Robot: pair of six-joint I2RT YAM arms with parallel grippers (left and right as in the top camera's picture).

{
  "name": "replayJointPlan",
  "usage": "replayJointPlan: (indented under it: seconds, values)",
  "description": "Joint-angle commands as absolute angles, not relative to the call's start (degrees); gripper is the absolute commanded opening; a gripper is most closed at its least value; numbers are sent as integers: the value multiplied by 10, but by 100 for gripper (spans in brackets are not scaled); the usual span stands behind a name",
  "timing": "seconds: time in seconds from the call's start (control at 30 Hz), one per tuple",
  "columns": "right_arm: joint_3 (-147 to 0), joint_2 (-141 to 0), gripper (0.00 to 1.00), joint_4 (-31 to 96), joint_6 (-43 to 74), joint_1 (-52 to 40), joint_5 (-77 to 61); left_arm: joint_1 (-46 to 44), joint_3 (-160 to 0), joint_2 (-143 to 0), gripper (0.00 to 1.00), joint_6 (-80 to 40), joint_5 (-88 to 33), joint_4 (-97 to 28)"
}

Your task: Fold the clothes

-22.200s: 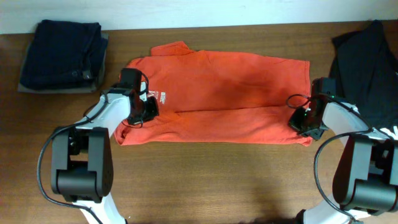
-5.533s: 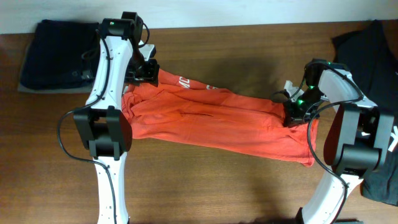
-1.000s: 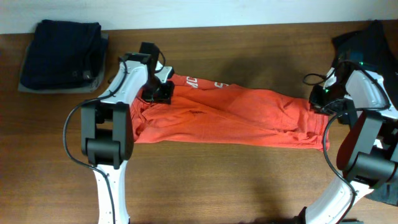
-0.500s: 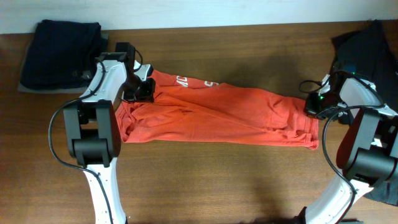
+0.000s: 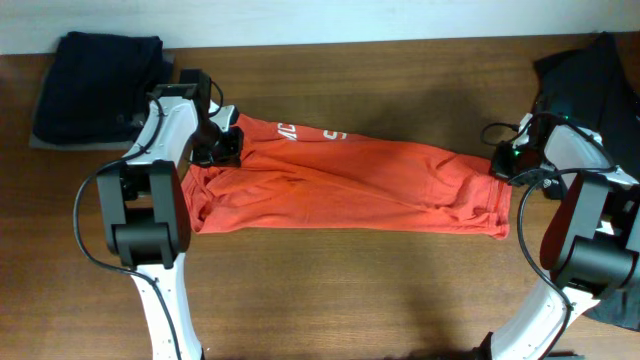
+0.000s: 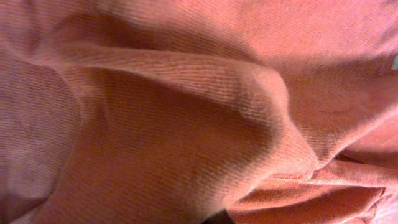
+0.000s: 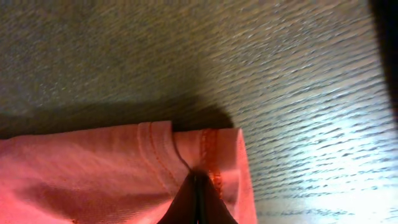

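On the brown wood-grain table (image 5: 380, 290) — a rumpled red-orange T-shirt (image 5: 360, 185), stretched lengthwise.

text: white block lettering (image 5: 288, 129) is seen on the red-orange T-shirt (image 5: 360, 180) | place: toward 11 o'clock on the garment, along its far edge | legibility: partly folded under, too small to be read
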State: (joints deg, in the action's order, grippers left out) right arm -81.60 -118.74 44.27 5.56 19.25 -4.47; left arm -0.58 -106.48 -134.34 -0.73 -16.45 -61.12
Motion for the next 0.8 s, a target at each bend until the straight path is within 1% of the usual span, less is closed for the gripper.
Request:
replayJointPlan:
  seconds: [0.0,0.13,0.27,0.37,0.43,0.5,0.57,0.77]
  values:
    - [-841,-1215,4,446,54,196,7,23,-1050,-1348,1,-16,-91,-617]
    - [-915,-1215,4,509,63,196,7,27,-1051,-1348,1,-16,-91,-620]
    - [-1028,-1214,4,630,76,195,-1,27,-1051,-1348,1,-16,-91,-620]
    - [-1100,-1209,4,727,68,189,-73,27,-1051,-1348,1,-16,-91,-622]
    - [-1122,-1203,4,791,28,180,-138,27,-1051,-1348,1,-17,-91,-622]
    - [-1120,-1200,4,849,5,166,-163,27,-1051,-1348,1,-17,-91,-622]
    - [-1101,-1200,4,879,2,149,-159,27,-1051,-1348,1,-17,-91,-622]
    - [-981,-1201,4,833,-2,105,-139,27,-1051,-1348,1,-17,-91,-625]
